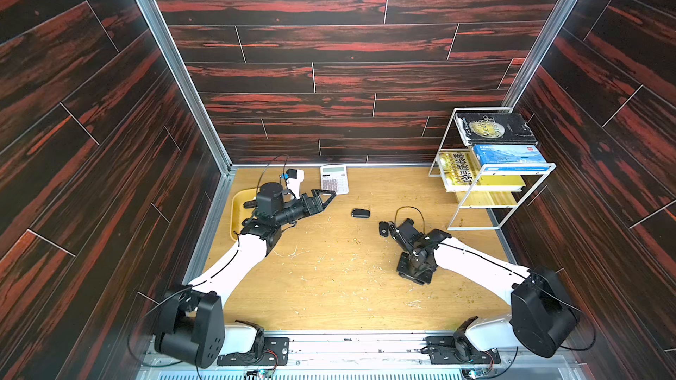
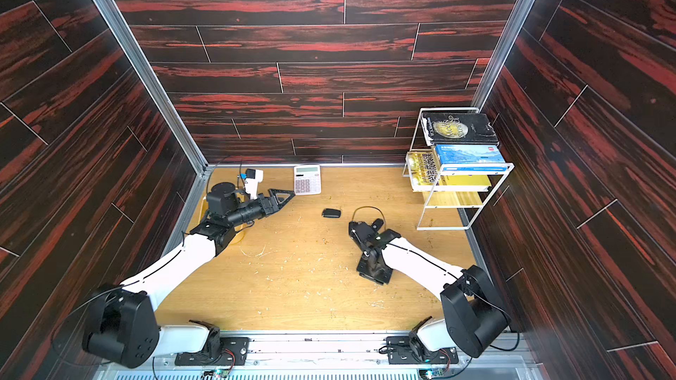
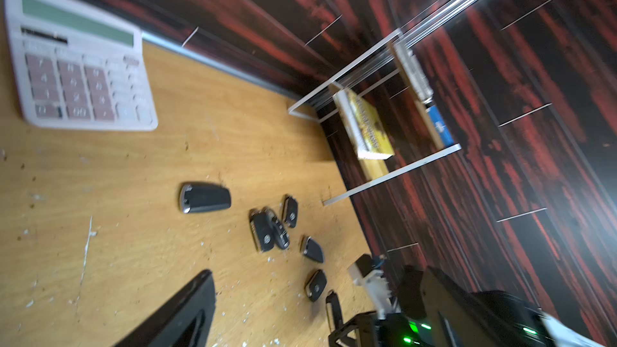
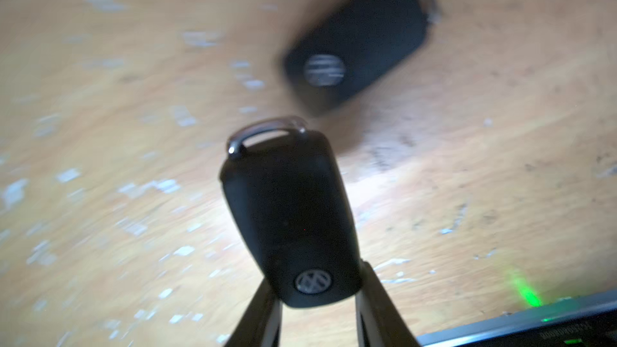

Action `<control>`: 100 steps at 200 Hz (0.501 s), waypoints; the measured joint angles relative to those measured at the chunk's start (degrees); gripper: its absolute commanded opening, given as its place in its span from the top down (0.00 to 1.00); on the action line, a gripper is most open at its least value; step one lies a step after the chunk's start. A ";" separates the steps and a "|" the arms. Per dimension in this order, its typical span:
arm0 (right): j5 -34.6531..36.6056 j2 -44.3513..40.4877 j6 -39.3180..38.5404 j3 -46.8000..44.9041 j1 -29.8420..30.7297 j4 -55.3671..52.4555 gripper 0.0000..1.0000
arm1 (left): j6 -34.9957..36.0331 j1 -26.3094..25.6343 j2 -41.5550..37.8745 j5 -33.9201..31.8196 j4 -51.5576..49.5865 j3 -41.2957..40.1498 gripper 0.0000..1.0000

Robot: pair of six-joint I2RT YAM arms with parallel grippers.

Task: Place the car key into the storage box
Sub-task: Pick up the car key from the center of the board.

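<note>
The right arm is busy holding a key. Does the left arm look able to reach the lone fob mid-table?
Probably yes: the left claw stands open and empty, aimed toward the fob, with only bare table between them.

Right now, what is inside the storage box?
Only the left part of the storage box shows, with a dark key in it beside the left arm. The left arm covers the rest, so whatever else is in it can't be seen.
</note>
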 measured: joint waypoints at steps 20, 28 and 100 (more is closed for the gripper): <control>0.28 -0.33 -2.47 5.38 2.32 0.26 1.00 | 0.63 -0.04 1.68 -0.70 -1.84 0.04 0.06; 0.20 -0.90 -3.80 7.21 2.56 0.61 1.00 | 0.87 -0.04 2.29 -0.79 -2.32 0.09 0.07; -3.26 -3.98 -17.59 14.14 2.56 3.89 1.00 | 1.40 -0.20 10.43 -1.09 -10.12 6.38 0.13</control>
